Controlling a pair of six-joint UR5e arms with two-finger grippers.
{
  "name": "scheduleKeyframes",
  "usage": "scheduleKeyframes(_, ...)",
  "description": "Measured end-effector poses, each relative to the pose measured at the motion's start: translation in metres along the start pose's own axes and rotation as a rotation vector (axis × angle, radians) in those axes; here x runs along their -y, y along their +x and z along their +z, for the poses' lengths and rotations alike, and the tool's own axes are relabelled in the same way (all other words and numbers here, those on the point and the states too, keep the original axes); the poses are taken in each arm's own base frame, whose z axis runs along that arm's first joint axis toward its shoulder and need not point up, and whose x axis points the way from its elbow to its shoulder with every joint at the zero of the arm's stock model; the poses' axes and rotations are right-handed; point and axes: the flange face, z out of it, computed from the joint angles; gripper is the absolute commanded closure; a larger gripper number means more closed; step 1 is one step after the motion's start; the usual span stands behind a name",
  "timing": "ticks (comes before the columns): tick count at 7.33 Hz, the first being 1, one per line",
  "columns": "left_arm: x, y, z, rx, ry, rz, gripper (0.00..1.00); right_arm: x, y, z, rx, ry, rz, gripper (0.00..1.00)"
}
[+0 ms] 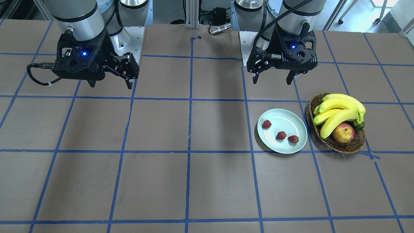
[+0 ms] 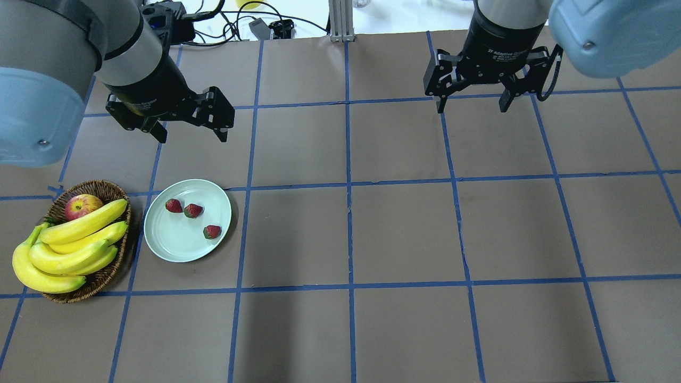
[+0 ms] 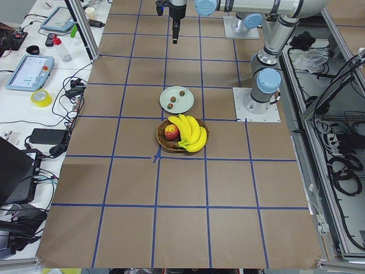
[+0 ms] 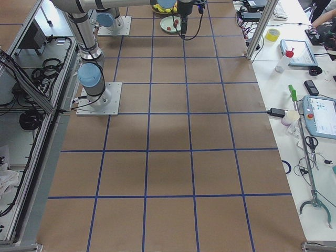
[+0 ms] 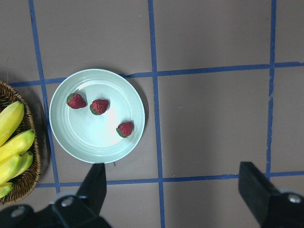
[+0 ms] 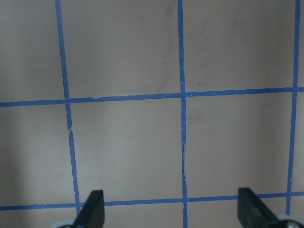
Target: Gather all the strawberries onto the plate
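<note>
L gripper (image 2: 191, 133) hangs over the table (image 2: 404, 234) w/ fingers spread wide, nothing btw them; we see it near the plate (image 2: 159, 246) but clear of it. R gripper (image 2: 471, 107) is likewise wide and empty, well apart, over bare taped squares. All 3 strawberries (image 2: 193, 210) lie on the plate: two close together, the third apart, nearer the rim. We find the plate just beside a wicker basket (image 2: 101, 187) w/ bananas (image 2: 80, 239) and an apple (image 2: 82, 205).
</note>
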Motion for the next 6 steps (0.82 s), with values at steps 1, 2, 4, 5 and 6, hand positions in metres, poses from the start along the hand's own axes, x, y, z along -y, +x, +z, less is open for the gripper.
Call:
scheduleKeyframes(1,0.0008,-0.0010,-0.0007,-0.001,0.002,-0.010,0.00,0.0002,0.0001,0.0002,0.000,0.000,0.000,0.00)
scheduleKeyframes(2,0.0012,-0.0016,-0.0022,0.000,0.005,-0.014,0.00,0.0004,0.0001,0.0005,0.000,0.000,0.001,0.00)
scheduleKeyframes(4,0.0012,-0.0024,-0.0035,0.000,0.008,-0.016,0.00,0.0006,0.0001,0.0007,0.000,-0.001,0.001,0.00)
scheduleKeyframes(5,0.0013,-0.0026,-0.0037,0.000,0.008,-0.016,0.00,0.0006,0.0000,0.0007,0.000,-0.001,0.001,0.00)
scheduleKeyframes(6,0.0013,-0.0030,-0.0033,-0.001,0.007,-0.017,0.00,0.0006,0.0001,0.0007,0.000,-0.001,0.001,0.00)
